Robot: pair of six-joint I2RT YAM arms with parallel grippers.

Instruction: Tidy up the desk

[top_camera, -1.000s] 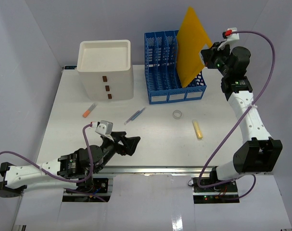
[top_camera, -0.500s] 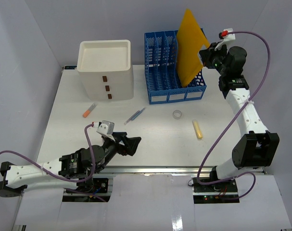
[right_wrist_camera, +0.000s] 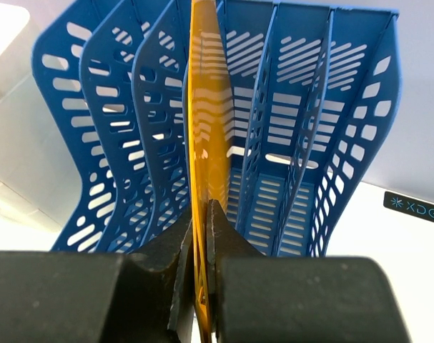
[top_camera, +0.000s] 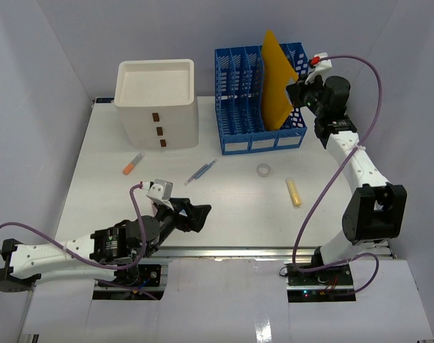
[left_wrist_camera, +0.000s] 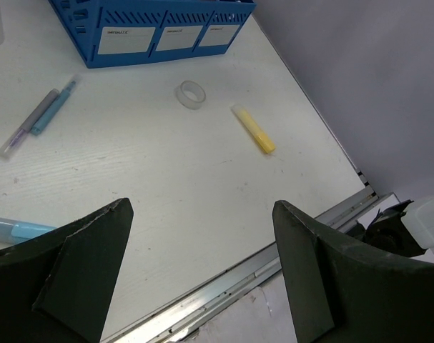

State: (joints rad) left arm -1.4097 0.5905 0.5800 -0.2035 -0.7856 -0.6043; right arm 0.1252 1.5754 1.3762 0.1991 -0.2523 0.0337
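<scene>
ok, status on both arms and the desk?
Right gripper shut on yellow folder, upright in blue file rack. Left gripper open, empty, low over desk. Pens, tape ring, yellow marker, orange marker loose; nothing blocking.

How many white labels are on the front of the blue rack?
3, side by side along the front wall of the blue rack: left label, middle label, right label. None seems hidden.
</scene>
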